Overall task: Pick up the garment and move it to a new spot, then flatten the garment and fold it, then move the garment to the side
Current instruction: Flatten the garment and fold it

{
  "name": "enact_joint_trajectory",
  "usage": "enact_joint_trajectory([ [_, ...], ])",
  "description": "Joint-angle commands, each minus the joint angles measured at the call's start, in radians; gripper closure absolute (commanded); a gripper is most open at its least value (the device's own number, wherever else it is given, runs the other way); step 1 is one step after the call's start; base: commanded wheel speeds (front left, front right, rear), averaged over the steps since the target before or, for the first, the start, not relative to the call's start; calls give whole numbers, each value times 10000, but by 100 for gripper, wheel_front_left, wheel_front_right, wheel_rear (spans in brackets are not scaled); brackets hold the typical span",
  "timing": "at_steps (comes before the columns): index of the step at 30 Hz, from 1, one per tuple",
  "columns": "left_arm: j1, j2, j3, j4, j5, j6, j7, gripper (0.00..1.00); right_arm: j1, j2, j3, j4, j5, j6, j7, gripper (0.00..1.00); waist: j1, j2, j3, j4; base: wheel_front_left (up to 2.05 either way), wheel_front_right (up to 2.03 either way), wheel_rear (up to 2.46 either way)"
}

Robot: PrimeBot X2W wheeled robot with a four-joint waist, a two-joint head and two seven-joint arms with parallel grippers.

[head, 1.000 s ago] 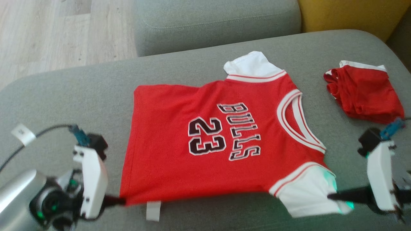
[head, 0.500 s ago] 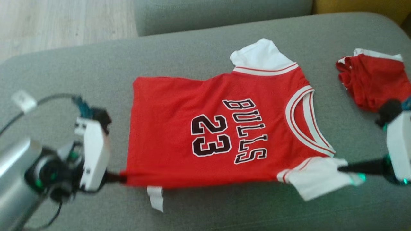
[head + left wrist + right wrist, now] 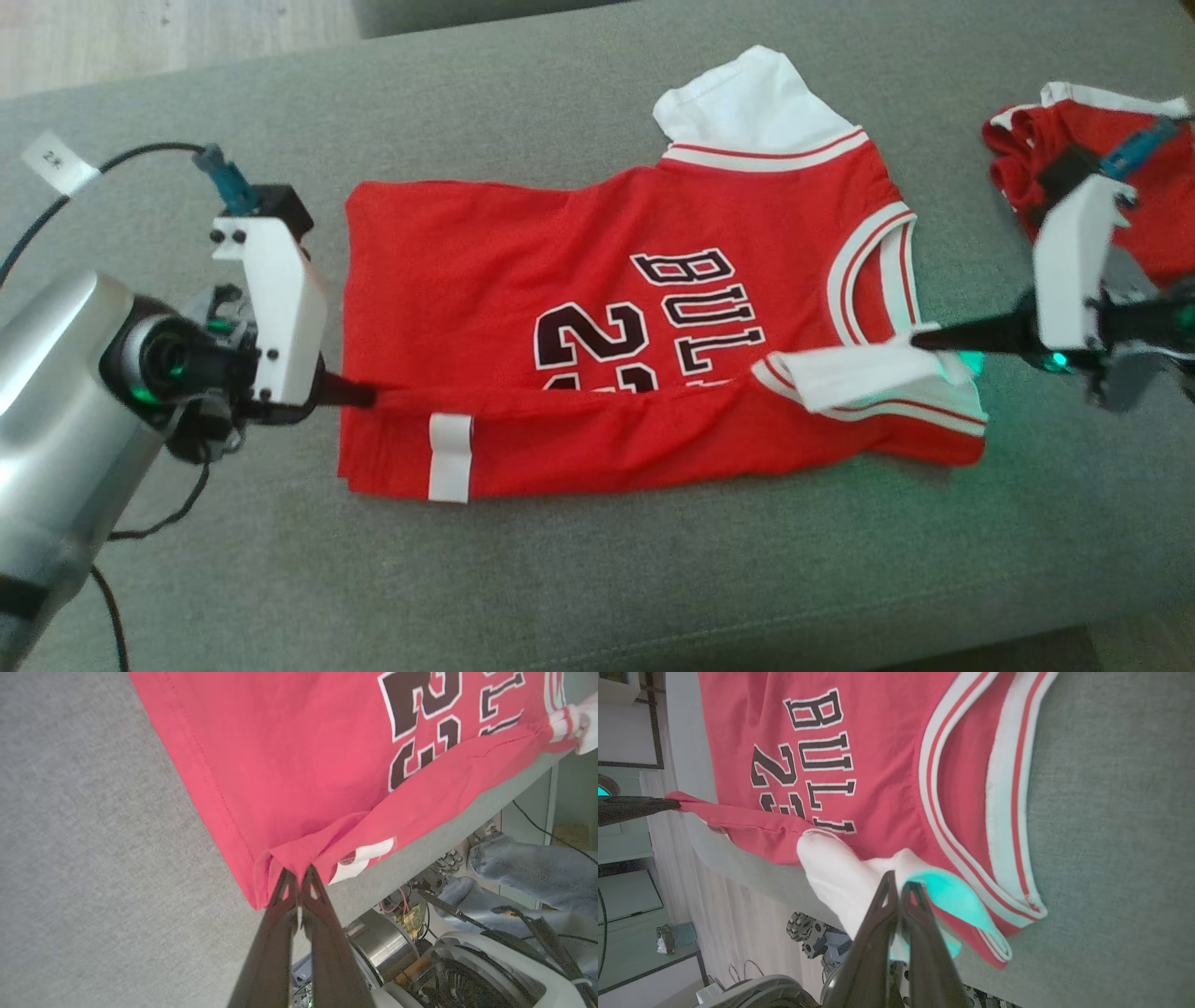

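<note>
A red garment (image 3: 579, 252), a "BULLS 23" jersey with white sleeves, lies sideways on the grey sofa cushion (image 3: 597, 579). Its near edge is lifted and drawn over the front, hiding the lower part of the numbers. My left gripper (image 3: 369, 397) is shut on the hem corner, as the left wrist view shows: gripper (image 3: 298, 877), red cloth (image 3: 289, 756). My right gripper (image 3: 920, 341) is shut on the near white sleeve, gripper (image 3: 899, 882), garment (image 3: 868, 765). A white label (image 3: 450, 457) shows on the turned-up underside.
A second crumpled red garment (image 3: 1158, 215) lies at the far right, partly behind my right wrist. A tagged cable (image 3: 56, 163) runs by my left arm. Wooden floor (image 3: 140, 37) lies beyond the cushion. A person's jeans-clad leg (image 3: 528, 868) is below the cushion's edge.
Both grippers raised the jersey's near edge and carried it away from me over the front, covering part of the "23". The head camera has also shifted down.
</note>
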Motion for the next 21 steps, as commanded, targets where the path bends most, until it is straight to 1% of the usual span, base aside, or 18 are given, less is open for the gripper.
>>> enact_joint_trajectory([
  [1, -727, 252, 652, 88, 104, -93, -197, 100, -299, 88, -52, 333, 148, -7, -84, 100, -1, 0, 80, -53, 0, 0, 0],
  [2, -747, 150, 673, 279, 87, -112, -282, 100, -412, 278, -4, 582, 154, -7, -118, 100, -1, 0, 99, -66, 0, 0, 0],
  [3, -752, 56, 686, 457, 57, -134, -337, 100, -505, 448, 49, 815, 160, -7, -140, 96, -1, 0, 111, -79, 0, 0, 0],
  [4, -766, -16, 693, 611, 77, -159, -436, 100, -589, 592, 93, 1039, 155, -7, -191, 64, -1, 0, 115, -88, 0, 0, 0],
  [5, -790, -71, 700, 748, 150, -195, -607, 55, -668, 727, 116, 1243, 131, -7, -309, 6, -1, 0, 111, -94, 0, 0, 0],
  [6, -800, -128, 703, 881, 214, -249, -777, 0, -726, 859, 134, 1426, 106, -7, -447, 0, -1, 0, 81, -101, 0, 0, 0],
  [9, -763, -300, 822, 1196, 284, -481, -1396, 0, -782, 1152, 51, 1760, 153, -7, -964, 0, -1, 0, -108, -107, 0, 0, 0],
  [12, -675, -373, 926, 1309, 477, -813, -2208, 0, -729, 1239, -234, 1674, 185, -7, -1888, 0, -1, 0, -400, -92, 0, 0, 0],
  [16, -277, -399, 1219, 1106, 696, -1055, -3631, 0, -392, 1105, -994, 970, -138, -7, -4570, 0, -1, 0, -789, -45, 0, 0, 0],
  [17, -277, -399, 1219, 1106, 696, -1055, -3631, 0, -392, 1105, -994, 970, -138, -7, -4570, 0, -1, 0, -789, -45, 0, 0, 0],
  [18, -141, -322, 1315, 962, 908, -1064, -4223, 0, -256, 1042, -1151, 743, -332, -7, -5353, 0, -1, 0, -879, -55, 0, 0, 0],
  [19, 0, -264, 1442, 821, 1177, -973, -4933, 0, -91, 973, -1292, 529, -516, -7, -6095, 0, -1, 0, -956, -56, 0, 0, 0],
  [21, 346, -175, 1662, 493, 1925, -614, -6604, 0, 283, 773, -1512, 181, -1052, -7, -7698, 0, -1, 0, -1105, -33, 0, 0, 0],
])
